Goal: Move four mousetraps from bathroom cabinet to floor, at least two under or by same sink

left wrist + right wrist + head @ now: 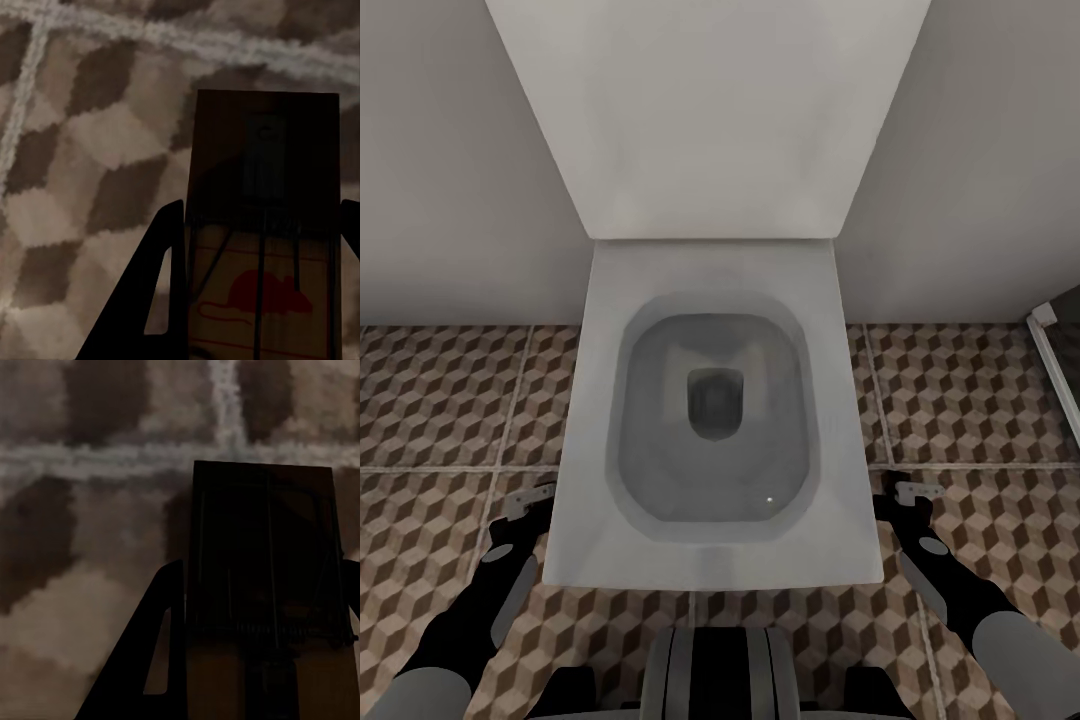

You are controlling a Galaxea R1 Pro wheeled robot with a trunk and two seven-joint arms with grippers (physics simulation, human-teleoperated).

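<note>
**A mousetrap in each gripper, both held over the tiled floor beside the toilet**

The left gripper (259, 292) is clamped on a mousetrap (262, 225), one dark finger (154, 300) pressed against each long edge of the board. The board's long axis runs straight out along the fingers, so the trap points away from the wrist, its far end jutting well past the fingertips. The face with the wire parts and a red mouse print is turned toward the camera. Beyond it lies the bathroom floor (90, 150), its cube-pattern tiles and pale grout lines blurred; the trap appears held above it rather than resting on it.

The right gripper (262, 660) holds a second mousetrap (262, 555) in the same way: fingers closed on the two long sides, long axis in line with the fingers, far end sticking out ahead of the tips, wire side toward the camera.

In the head view, the left gripper (530, 497) hangs just beside one side of the white toilet (710, 420) and the right gripper (912, 492) just beside the other, both low over the floor (980, 400). The traps themselves are too small to make out there.
</note>
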